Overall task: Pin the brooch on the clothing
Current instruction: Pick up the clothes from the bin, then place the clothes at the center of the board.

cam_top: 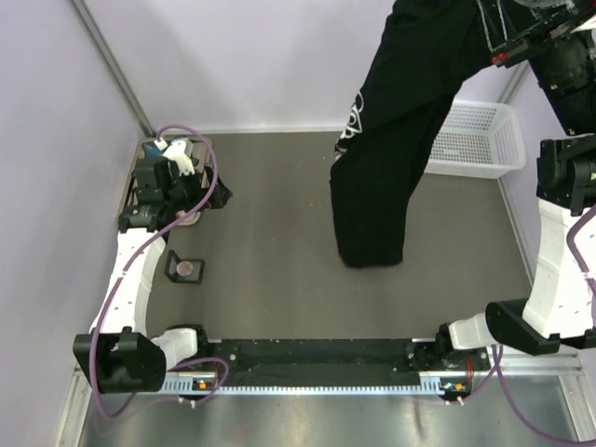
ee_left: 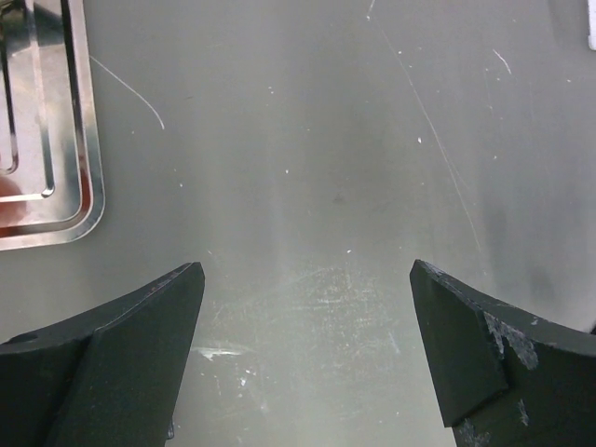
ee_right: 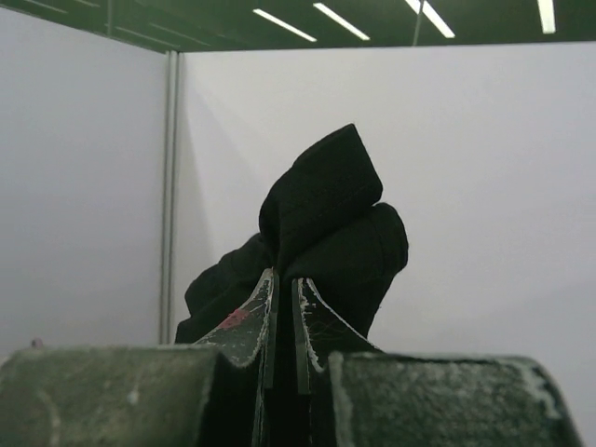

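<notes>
The black T-shirt (cam_top: 391, 140) hangs bunched from my raised right gripper (cam_top: 494, 37), its lower end touching the table; only a bit of white print shows. In the right wrist view, the right gripper (ee_right: 284, 279) is shut on a fold of the shirt (ee_right: 335, 214). The brooch (cam_top: 185, 268), small, round and pinkish, lies in a black square box (cam_top: 173, 272) near the left arm. My left gripper (cam_top: 200, 197) is above and behind the box, open and empty. In the left wrist view, the left gripper (ee_left: 307, 279) shows only bare table between the jaws.
A white slotted basket (cam_top: 477, 140) stands at the back right, partly behind the shirt. A shiny metal tray (ee_left: 56, 140) lies by the left wall, under the left arm's wrist (cam_top: 140, 200). Walls close in on the left and back.
</notes>
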Available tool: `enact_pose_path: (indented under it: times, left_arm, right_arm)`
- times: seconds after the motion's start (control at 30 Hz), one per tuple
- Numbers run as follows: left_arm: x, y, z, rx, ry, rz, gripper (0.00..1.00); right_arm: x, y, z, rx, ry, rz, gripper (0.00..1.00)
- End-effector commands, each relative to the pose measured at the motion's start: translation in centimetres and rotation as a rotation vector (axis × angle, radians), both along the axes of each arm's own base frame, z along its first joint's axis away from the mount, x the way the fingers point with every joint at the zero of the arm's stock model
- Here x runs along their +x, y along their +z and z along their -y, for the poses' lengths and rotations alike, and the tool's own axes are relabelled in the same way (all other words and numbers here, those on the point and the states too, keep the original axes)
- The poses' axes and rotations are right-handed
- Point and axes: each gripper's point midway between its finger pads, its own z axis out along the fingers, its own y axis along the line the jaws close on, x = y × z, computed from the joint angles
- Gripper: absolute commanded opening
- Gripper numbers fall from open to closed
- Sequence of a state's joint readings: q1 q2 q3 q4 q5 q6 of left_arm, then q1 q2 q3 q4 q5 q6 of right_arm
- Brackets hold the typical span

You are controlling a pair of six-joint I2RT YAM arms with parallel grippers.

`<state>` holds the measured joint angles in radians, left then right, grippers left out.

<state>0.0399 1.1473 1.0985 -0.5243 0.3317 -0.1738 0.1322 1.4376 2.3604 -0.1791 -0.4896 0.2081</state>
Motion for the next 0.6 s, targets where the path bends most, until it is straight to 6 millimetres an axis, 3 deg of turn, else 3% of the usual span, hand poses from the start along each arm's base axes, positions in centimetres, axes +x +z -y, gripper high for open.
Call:
enact_pose_path:
  times: [0.0, 0.07, 0.1, 0.17, 0.2, 0.27, 0.3, 0.37, 0.4, 0.57]
  left_arm:
    - [0.2, 2.8, 0.8, -0.03, -0.041, 0.082, 0.98]
    - [-0.2, 2.8, 1.0, -0.03, -0.062, 0.088, 0.98]
    - [-0.6, 3.0, 1.5, -0.029, -0.099, 0.103, 0.98]
    - [-1.1, 2.8, 2.0, -0.022, -0.148, 0.111, 0.99]
    - [-1.4, 2.9, 2.3, 0.0, -0.196, 0.13, 0.99]
    - [-2.9, 3.1, 3.8, 0.005, -0.339, 0.16, 0.99]
    - [-3.4, 3.2, 4.2, 0.002, -0.371, 0.173, 0.99]
    - [-4.4, 3.1, 5.2, -0.023, -0.449, 0.184, 0.99]
    - [-4.8, 3.2, 5.6, -0.029, -0.474, 0.191, 0.99]
    - [-6.8, 2.6, 6.6, -0.056, -0.571, 0.178, 0.99]
  right_arm:
    - [0.4, -1.8, -1.1, 0.014, 0.072, -0.056, 0.0]
    - [0.6, -4.0, -1.8, -0.001, 0.117, -0.129, 0.0]
    - [1.8, -6.6, -2.5, -0.027, 0.142, -0.194, 0.0]
    - [0.4, -8.5, -3.8, -0.079, 0.238, -0.234, 0.0]
    - [0.9, -10.7, -4.6, -0.102, 0.284, -0.293, 0.0]
    - [-1.0, -13.4, -6.7, -0.175, 0.399, -0.344, 0.0]
    - [-0.4, -16.4, -7.7, -0.207, 0.429, -0.406, 0.0]
    - [-1.6, -19.2, -9.3, -0.273, 0.466, -0.42, 0.0]
    - [-1.1, -21.9, -9.9, -0.3, 0.477, -0.472, 0.0]
    - [-0.7, -29.6, -13.9, -0.427, 0.556, -0.618, 0.0]
